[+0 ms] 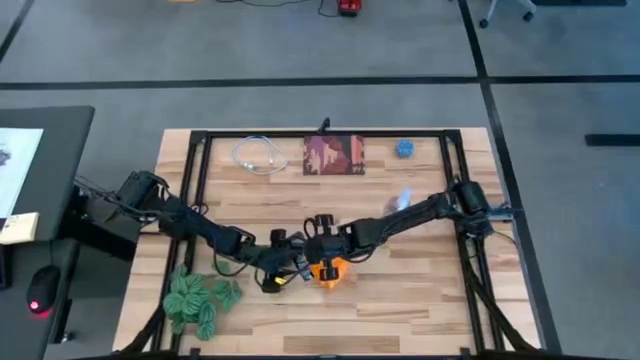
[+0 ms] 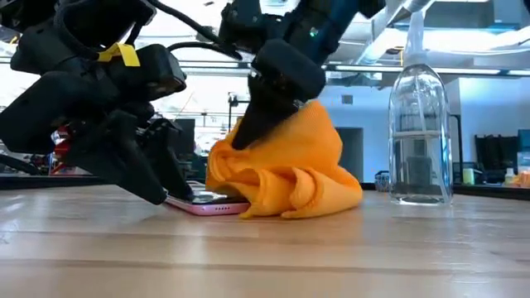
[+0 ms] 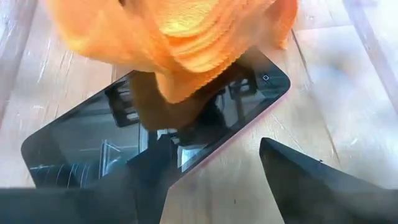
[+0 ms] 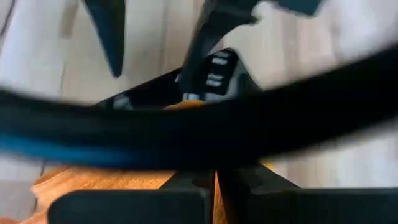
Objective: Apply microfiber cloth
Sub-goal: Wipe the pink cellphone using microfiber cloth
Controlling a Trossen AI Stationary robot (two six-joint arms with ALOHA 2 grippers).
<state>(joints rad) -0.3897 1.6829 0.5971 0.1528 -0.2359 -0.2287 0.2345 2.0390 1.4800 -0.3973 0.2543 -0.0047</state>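
- The orange cloth [image 2: 286, 178] is bunched in a soft heap near the front middle of the wooden table [image 1: 420, 290], and part of it is draped over one end of a phone [image 3: 155, 130].
- The phone (black glass, pink edge) is laid flat on the table, screen up, with the cloth touching its glass in the left wrist view.
- The right gripper [image 2: 261, 124] is seen pressed down into the top of the cloth; its jaws are closed together on a fold of the fabric, as shown in the right wrist view.
- The left gripper [image 3: 211, 171] is held low at the phone's uncovered end, jaws apart, one finger over the phone's edge and the other over bare wood.
- A clear spray bottle [image 2: 420, 136] is stood upright beside the cloth, apart from it.
- A green leafy sprig [image 1: 200, 298] is laid at the table's front left.
- A dark red printed square [image 1: 334, 155], a coiled cable [image 1: 258, 155] and a small blue object [image 1: 404, 149] are set along the far edge.
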